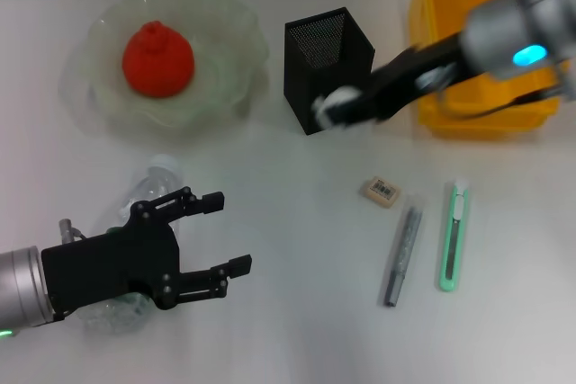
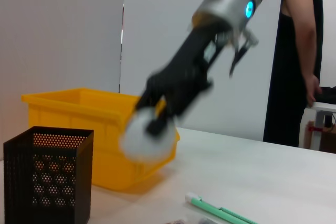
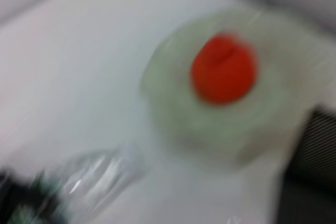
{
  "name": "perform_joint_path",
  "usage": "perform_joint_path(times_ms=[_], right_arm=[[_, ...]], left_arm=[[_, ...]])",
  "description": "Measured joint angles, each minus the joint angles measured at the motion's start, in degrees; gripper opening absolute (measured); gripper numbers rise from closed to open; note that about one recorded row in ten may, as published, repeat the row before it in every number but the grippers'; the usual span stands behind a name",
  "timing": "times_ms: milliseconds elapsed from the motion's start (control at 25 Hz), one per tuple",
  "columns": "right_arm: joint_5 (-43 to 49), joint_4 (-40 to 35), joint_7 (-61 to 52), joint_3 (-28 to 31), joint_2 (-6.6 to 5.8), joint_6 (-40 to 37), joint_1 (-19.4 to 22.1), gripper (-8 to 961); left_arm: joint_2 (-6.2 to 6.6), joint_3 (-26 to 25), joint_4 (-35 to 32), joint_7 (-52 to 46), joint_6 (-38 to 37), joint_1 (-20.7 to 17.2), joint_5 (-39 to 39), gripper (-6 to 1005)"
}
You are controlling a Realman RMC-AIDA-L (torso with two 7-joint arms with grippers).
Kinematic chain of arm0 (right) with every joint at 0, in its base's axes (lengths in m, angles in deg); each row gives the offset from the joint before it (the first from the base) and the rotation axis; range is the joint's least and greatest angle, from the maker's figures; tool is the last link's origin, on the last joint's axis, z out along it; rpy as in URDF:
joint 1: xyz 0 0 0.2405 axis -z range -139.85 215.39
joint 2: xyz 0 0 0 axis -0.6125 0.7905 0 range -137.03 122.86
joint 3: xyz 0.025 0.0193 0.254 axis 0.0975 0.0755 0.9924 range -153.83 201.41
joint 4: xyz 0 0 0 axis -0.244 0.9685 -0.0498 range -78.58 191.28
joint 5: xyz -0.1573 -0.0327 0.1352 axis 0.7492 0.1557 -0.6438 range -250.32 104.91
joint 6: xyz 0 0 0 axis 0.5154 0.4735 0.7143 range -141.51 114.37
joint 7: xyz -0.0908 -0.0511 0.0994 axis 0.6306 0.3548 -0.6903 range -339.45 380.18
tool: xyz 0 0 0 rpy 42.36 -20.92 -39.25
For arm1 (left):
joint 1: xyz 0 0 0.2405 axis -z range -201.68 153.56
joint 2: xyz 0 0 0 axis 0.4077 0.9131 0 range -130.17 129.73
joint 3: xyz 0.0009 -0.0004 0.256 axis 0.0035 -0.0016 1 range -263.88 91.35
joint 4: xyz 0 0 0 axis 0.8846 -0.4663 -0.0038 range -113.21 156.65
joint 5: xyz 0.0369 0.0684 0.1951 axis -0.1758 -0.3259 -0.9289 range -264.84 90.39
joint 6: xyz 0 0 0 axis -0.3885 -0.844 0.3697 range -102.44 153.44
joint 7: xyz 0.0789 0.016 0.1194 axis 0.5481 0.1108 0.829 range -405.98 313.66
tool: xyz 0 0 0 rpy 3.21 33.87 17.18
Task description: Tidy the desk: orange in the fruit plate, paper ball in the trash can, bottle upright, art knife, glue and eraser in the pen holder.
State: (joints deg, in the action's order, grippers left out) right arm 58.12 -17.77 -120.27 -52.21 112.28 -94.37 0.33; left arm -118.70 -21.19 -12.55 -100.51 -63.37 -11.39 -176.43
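The orange (image 1: 158,59) lies in the pale green fruit plate (image 1: 225,42) at the back left; both show in the right wrist view, the orange (image 3: 223,69) on the plate (image 3: 173,108). My right gripper (image 1: 335,108) is shut on the white paper ball (image 1: 331,105), held in the air beside the black mesh pen holder (image 1: 328,69). The left wrist view shows the ball (image 2: 147,137) in that gripper (image 2: 155,121). The clear bottle (image 1: 148,186) lies on its side under my open left gripper (image 1: 229,233). The eraser (image 1: 380,191), grey glue stick (image 1: 403,256) and green art knife (image 1: 454,236) lie on the table.
A yellow bin (image 1: 477,60) stands at the back right, to the right of the pen holder. A person (image 2: 296,56) stands beyond the table in the left wrist view.
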Motion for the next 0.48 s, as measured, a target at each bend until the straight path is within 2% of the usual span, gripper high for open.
perform_joint_path(times_ms=[40, 80, 120, 160, 200, 240, 320, 360, 400, 480], right_arm=[[0.1, -5.2, 0.2, 6.1, 0.0, -2.4, 2.3, 445], [0.1, -5.2, 0.2, 6.1, 0.0, -2.4, 2.3, 441], [0.2, -7.1, 0.7, 9.7, -0.03, -3.1, 3.2, 437], [0.6, -9.1, 2.8, 16.1, -0.06, -3.6, 4.3, 437], [0.6, -9.1, 2.8, 16.1, -0.06, -3.6, 4.3, 437], [1.1, -9.2, 4.3, 19.4, -0.08, -3.2, 4.8, 437], [2.3, -8.0, 7.1, 24.6, -0.23, -1.0, 5.2, 438], [3.0, -4.4, 9.6, 28.4, -0.65, 3.0, 5.1, 438], [3.0, -4.4, 9.6, 28.4, -0.65, 3.0, 5.1, 438], [1.9, 1.3, 12.5, 29.8, -1.41, 7.6, 4.7, 442]], left_arm=[[0.01, -0.1, 0.0, 0.0, -0.1, -0.1, 0.0, 842], [0.01, -0.1, 0.0, 0.0, -0.1, -0.1, 0.0, 842], [0.02, -0.2, 0.0, 0.0, -0.2, -0.2, 0.1, 842], [0.01, -0.2, 0.0, 0.0, -0.3, -0.2, 0.2, 842], [0.01, -0.2, 0.0, 0.0, -0.3, -0.2, 0.2, 842], [0.01, -0.2, 0.0, 0.0, -0.3, -0.2, 0.3, 842], [0.01, -0.2, 0.0, -0.2, -0.3, -0.2, 0.3, 842], [-0.01, -0.3, 0.0, -0.7, -0.4, 0.0, 0.4, 842], [-0.01, -0.3, 0.0, -0.7, -0.4, 0.0, 0.4, 842], [-0.06, -0.4, -0.2, -1.6, -0.4, 0.2, 0.5, 842]])
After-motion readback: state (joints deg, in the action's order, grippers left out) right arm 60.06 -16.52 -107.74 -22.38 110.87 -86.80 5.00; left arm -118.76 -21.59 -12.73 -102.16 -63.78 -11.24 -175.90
